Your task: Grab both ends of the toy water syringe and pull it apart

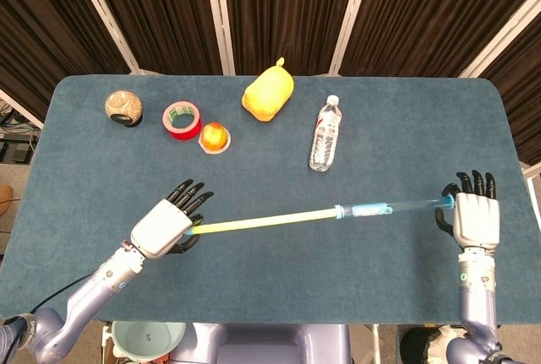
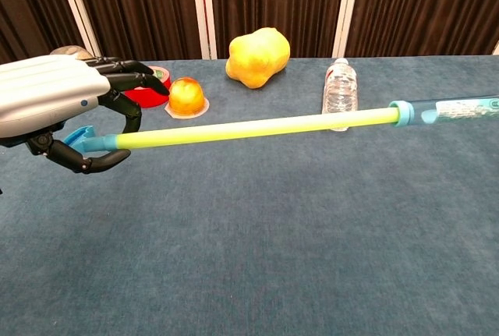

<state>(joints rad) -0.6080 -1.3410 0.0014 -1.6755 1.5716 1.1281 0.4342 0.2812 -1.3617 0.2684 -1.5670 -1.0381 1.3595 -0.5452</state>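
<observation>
Syringe [image 1: 338, 212] stretched btwn hands above table [image 1: 270, 170], left hand [image 1: 165, 227] fingers [image 2: 117, 118] curled round plunger end, right hand [image 1: 475, 219] gripping barrel end.

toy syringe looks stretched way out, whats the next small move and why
Probably draw the two hands a little further apart along the toy's line. The left hand grips the handle end and the right hand holds the clear tube, but the yellow rod still sits inside the tube's collar, so the toy syringe is extended, not yet separated.
</observation>
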